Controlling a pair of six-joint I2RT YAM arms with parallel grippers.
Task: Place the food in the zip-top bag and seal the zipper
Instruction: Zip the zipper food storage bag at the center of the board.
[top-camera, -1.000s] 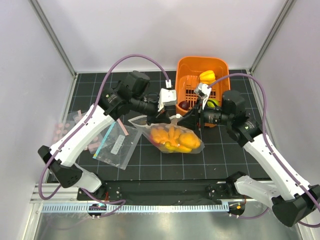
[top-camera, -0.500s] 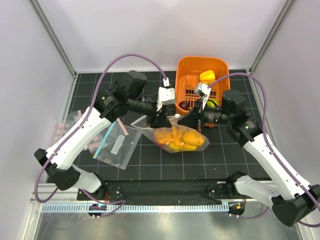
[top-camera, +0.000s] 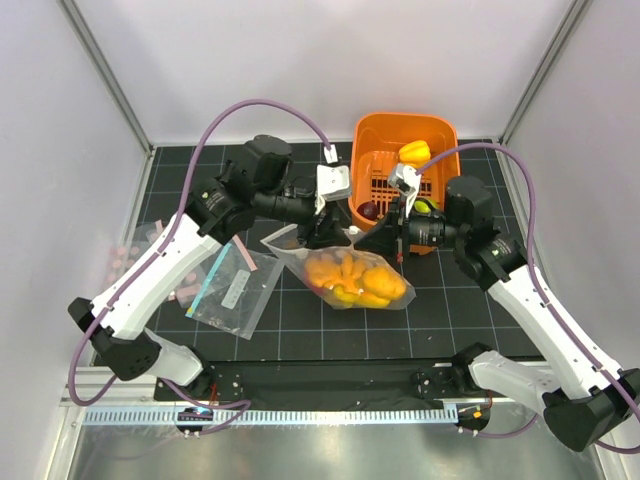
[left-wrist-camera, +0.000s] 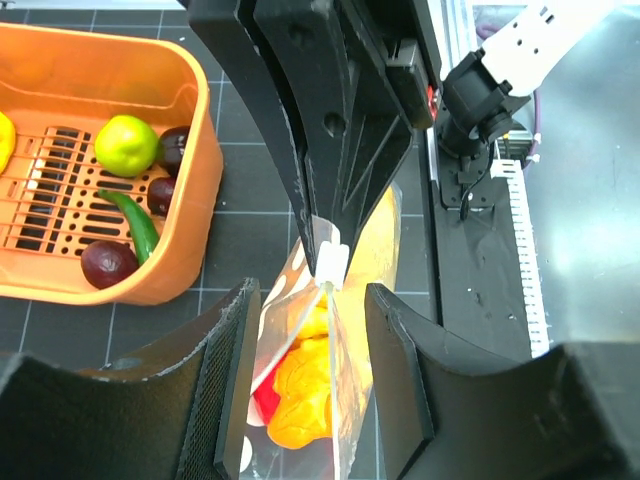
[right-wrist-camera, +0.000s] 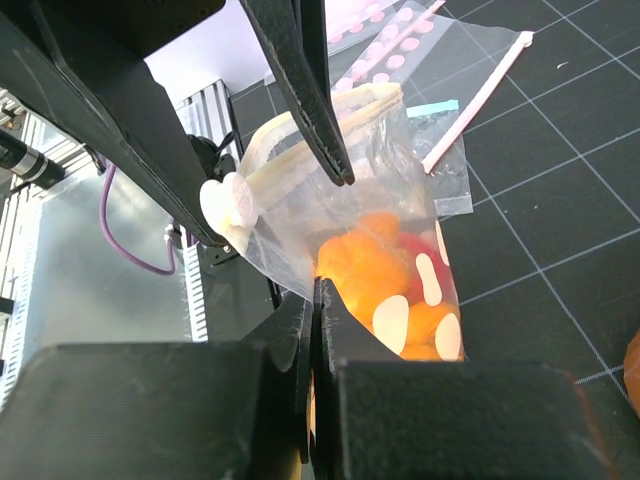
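The zip-top bag (top-camera: 350, 275), clear with white dots, hangs just above the mat between the two arms, holding orange mangoes (right-wrist-camera: 365, 265) and a red apple (right-wrist-camera: 425, 250). My right gripper (right-wrist-camera: 318, 292) is shut on the bag's upper edge by the zipper (right-wrist-camera: 300, 155). My left gripper (left-wrist-camera: 312, 300) is open, its fingers (left-wrist-camera: 235, 370) standing either side of the bag's mouth without touching it. In the orange basket (top-camera: 372, 135) lie a yellow pepper (top-camera: 414, 152), a lime (left-wrist-camera: 127, 145) and dark purple pieces (left-wrist-camera: 108, 263).
A clear bag with a teal strip and white label (top-camera: 232, 290) lies left of the dotted bag, a loose pink strip (top-camera: 243, 257) beside it. A pink-dotted bag (top-camera: 125, 255) sits at the left wall. A green chili (left-wrist-camera: 135, 222) lies in the basket.
My left gripper has opened and let go of the bag's edge, drawing back slightly. My right gripper has shut on the bag's edge. The bag has shifted a little to the right.
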